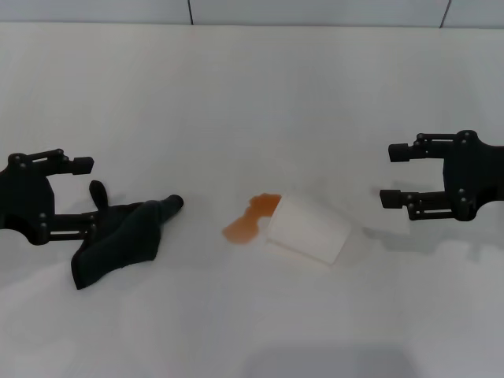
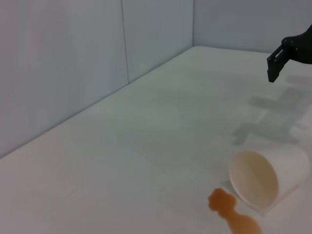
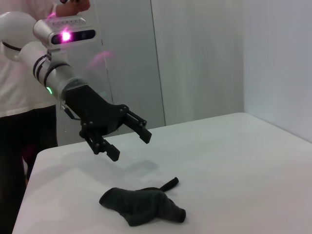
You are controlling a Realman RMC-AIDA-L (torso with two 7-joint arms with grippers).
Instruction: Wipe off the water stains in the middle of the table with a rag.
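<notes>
The rag [image 1: 118, 240] is shown lying flat on the table [image 1: 252, 102], clear of the spread-fingered left gripper [image 3: 129, 141]; this clearance is seen only in the right wrist view. Its tail is pointed toward the water stains [image 1: 250, 220] beside the tipped cup [image 1: 309, 228]. The right gripper [image 1: 394, 175] is held apart, away from the cup.

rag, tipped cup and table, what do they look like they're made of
The rag looks like soft black cloth, matte: it lies crumpled in folds with a thin tail. The cup on its side seems to be white paper, going by its thin wall and rolled rim, though thin plastic is possible. The table is a plain white matte surface, probably laminate; its core cannot be told.
</notes>
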